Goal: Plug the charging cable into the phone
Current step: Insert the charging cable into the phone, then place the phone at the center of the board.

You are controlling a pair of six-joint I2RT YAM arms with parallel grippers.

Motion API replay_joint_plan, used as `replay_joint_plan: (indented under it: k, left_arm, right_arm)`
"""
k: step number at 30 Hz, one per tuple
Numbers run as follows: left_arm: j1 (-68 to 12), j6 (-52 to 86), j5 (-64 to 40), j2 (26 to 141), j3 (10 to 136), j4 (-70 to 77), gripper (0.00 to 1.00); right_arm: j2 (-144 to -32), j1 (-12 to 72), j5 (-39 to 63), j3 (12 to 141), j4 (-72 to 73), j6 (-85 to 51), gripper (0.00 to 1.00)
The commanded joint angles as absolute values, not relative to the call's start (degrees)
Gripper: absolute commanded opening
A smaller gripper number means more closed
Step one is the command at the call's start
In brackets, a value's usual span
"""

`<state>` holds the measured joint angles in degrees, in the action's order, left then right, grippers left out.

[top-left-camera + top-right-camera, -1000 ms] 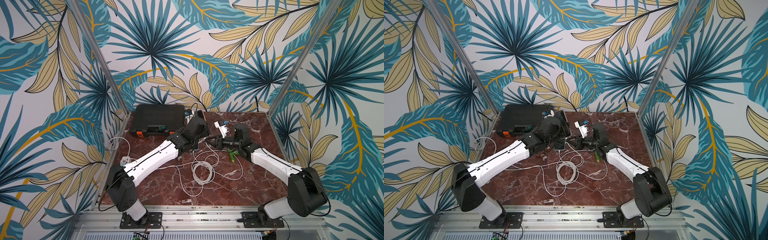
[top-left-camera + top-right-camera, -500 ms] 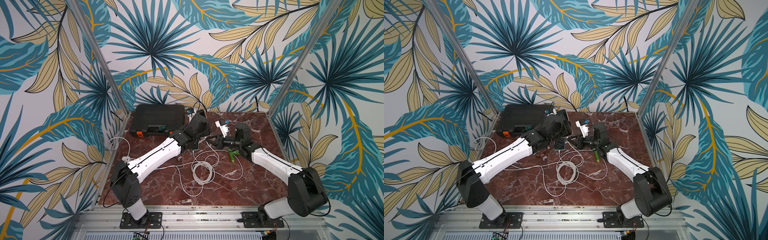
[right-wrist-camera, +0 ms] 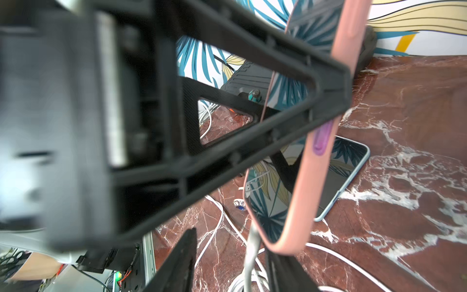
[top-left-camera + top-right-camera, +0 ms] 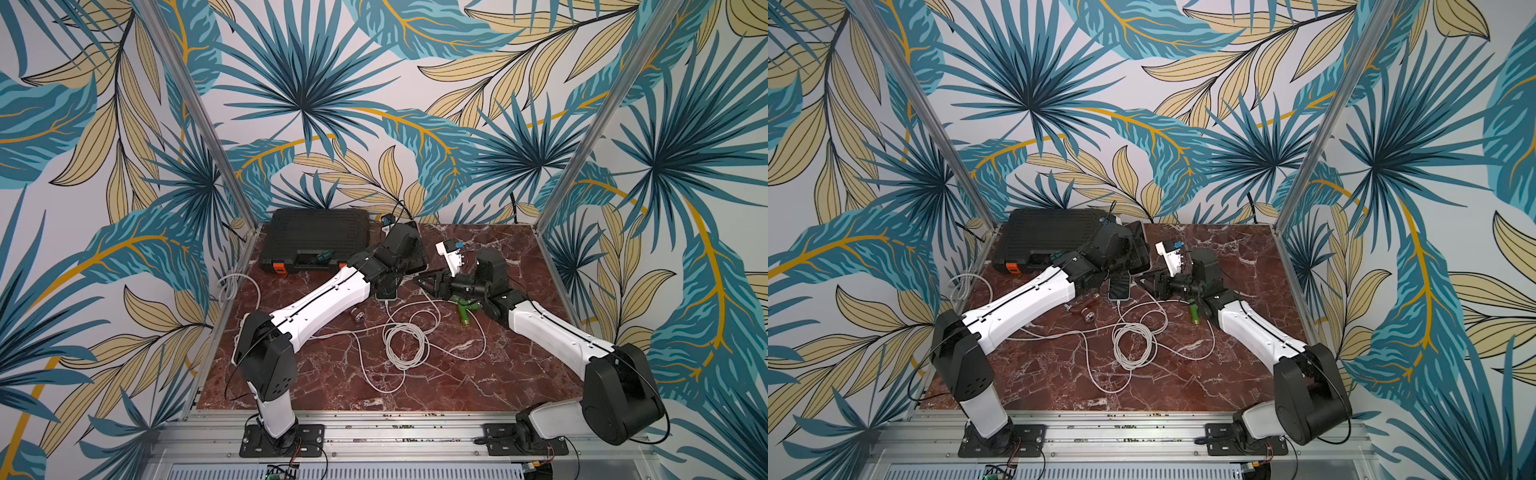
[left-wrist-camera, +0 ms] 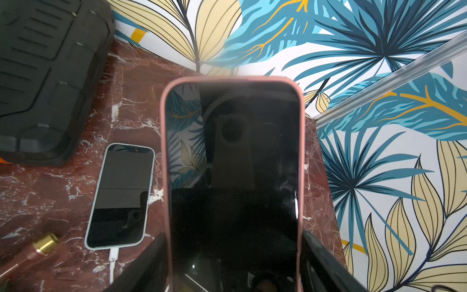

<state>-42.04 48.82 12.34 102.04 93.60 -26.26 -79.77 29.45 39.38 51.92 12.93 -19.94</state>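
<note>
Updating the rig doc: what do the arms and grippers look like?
Left arm and right arm: white shell links with a black seam line, bulky black joint housings, thin black cables looped outside. Left gripper and right gripper: black fingers, the right's hollow triangular frames. No readable markings.

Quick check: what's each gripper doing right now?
Left gripper: closed on the pink-cased phone, which it holds up off the table.
Right gripper: open, jaws spread apart, nothing visibly gripped.
</note>
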Motion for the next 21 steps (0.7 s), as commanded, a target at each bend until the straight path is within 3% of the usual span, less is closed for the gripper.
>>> replay_joint_plan:
  k: [1,8,21]
  left_arm:
    - [-41.9,46.9,9.1,105.0,95.2,-33.8,0.0]
    - [-41.8,44.9,7.9,114.4,102.9,-37.9,0.0]
    - [-41.7,42.0,4.7,134.3,124.1,-48.0,0.0]
  right_arm:
    - [-73.3,28.3,35.5,50.1,17.7,-18.8,0.59]
    - [-61.6,28.0,21.5,42.7,8.5,-21.8,0.82]
    - [-54.1,27.9,24.1,36.2,6.0,-23.8,0.82]
